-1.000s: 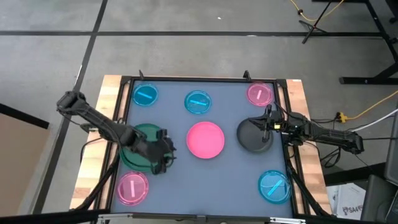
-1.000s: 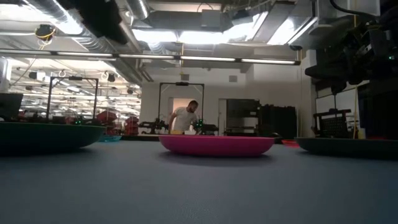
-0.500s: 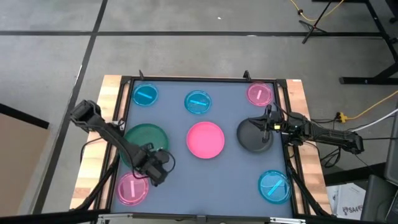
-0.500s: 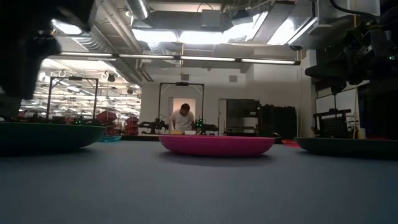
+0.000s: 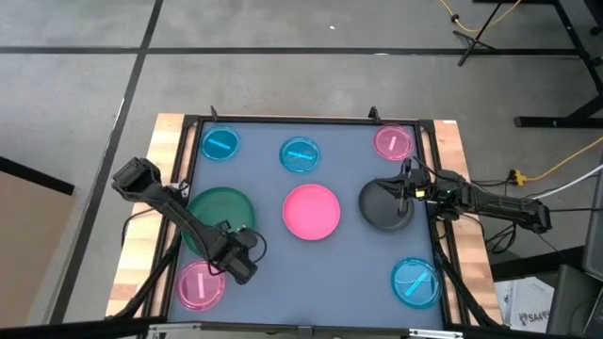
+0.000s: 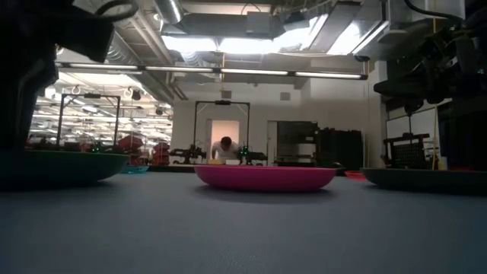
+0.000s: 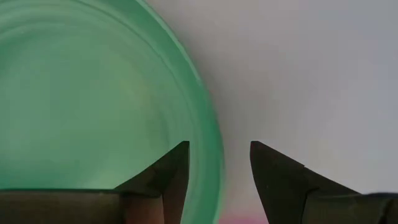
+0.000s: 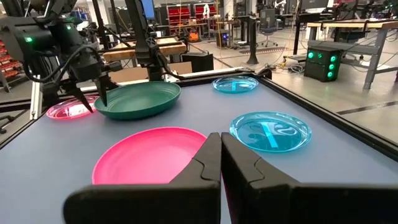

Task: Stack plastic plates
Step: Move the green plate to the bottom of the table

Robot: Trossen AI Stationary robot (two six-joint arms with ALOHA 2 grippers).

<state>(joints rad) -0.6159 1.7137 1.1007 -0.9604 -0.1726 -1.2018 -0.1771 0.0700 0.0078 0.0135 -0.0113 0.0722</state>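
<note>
Two fingers of the left claw [image 7: 219, 180] are standing apart, straddling the rim of the dark green plate [image 5: 218, 211], just beside a small pink plate [image 5: 201, 284] on the bench [image 5: 320, 264]. The right claw [image 8: 220, 163] is resting closed by the dark grey plate [image 5: 384, 204], with the medium pink plate [image 5: 312, 211] lying between green and grey.

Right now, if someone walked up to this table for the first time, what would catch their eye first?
Probably the bright pink plate at the table's centre, ringed by small blue and pink striped plates near the edges. Next, the left gripper, fingers open, hovering by the dark green plate at its near rim, close to the small pink plate. The right gripper sits shut at the dark grey plate.
</note>
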